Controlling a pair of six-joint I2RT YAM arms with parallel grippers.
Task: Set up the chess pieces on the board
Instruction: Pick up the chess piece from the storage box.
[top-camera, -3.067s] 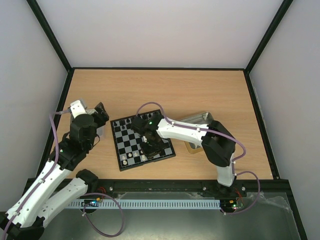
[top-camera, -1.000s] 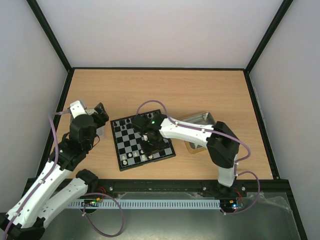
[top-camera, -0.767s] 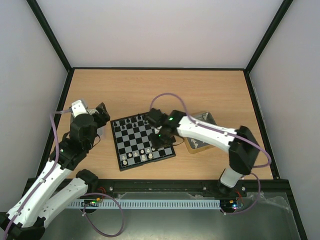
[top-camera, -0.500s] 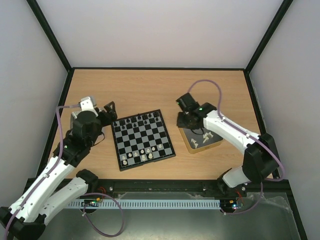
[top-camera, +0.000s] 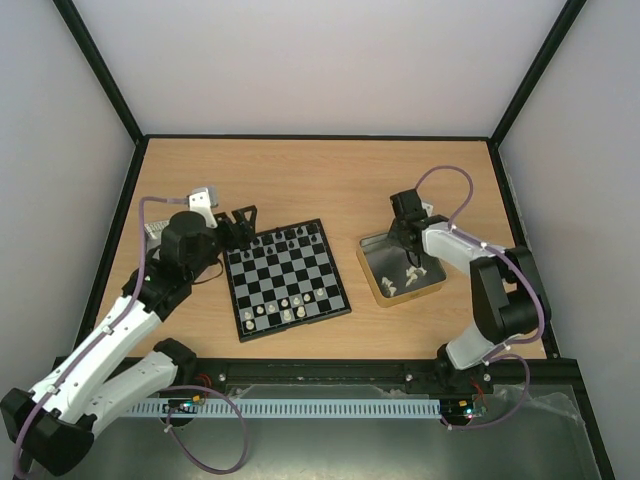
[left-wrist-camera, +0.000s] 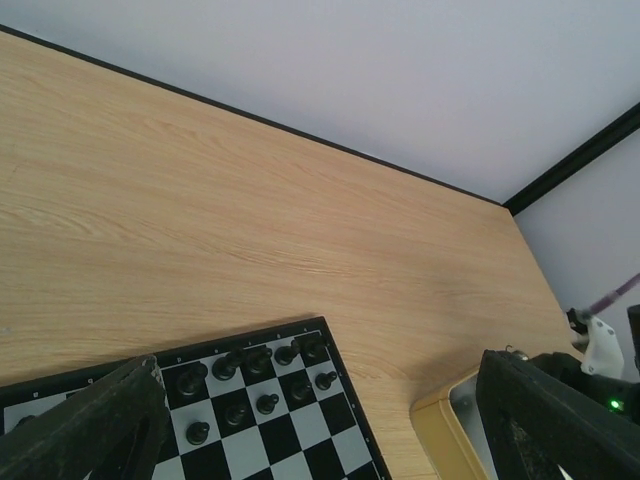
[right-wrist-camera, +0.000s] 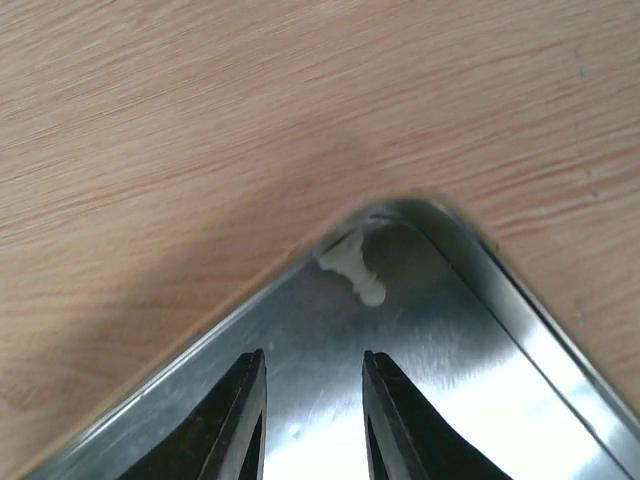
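Observation:
The board (top-camera: 287, 283) lies at the table's middle. Black chess pieces (top-camera: 283, 240) stand on its far rows and white ones (top-camera: 283, 308) on its near rows. My left gripper (top-camera: 241, 222) hovers open over the board's far left corner with nothing between its fingers; in the left wrist view the black pieces (left-wrist-camera: 252, 368) show below the left gripper (left-wrist-camera: 320, 440). My right gripper (top-camera: 409, 238) is down in the gold-rimmed tray (top-camera: 370, 283). In its wrist view the right gripper (right-wrist-camera: 312, 368) stands open and empty, just short of a white piece (right-wrist-camera: 356, 266) lying in the tray's corner.
A few white pieces (top-camera: 414, 271) lie loose in the gold-rimmed tray, whose edge also shows as a rim (left-wrist-camera: 438, 422) in the left wrist view. A silver tray (top-camera: 154, 231) peeks out behind the left arm. Black frame rails and grey walls bound the table.
My right arm has swung off the board to the gold-rimmed tray on the right, its jaws narrowing. My left gripper has moved right to the board's far left corner.

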